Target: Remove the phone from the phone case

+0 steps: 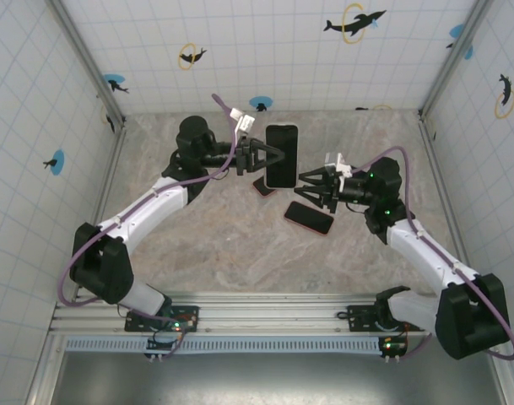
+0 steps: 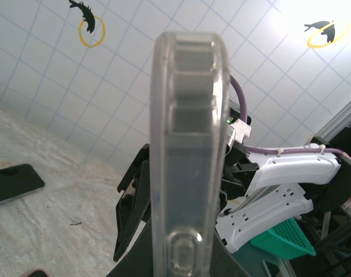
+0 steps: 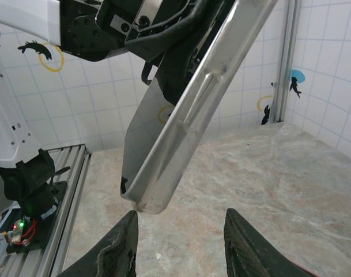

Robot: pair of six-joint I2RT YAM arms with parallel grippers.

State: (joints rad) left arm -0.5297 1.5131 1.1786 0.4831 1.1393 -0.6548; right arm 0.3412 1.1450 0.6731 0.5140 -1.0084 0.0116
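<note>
Bright, even light from above fills the top view. The counter carries only faint, soft shadows beneath the arms, and everything there is sharp. From the left wrist, the tiled wall burns out to white glare at the upper right, and the clear phone case, close to the lens, looks hazy and soft. From the right wrist, the case's rim gleams, while the fingertips of the right pincer are dark and slightly blurred.
</note>
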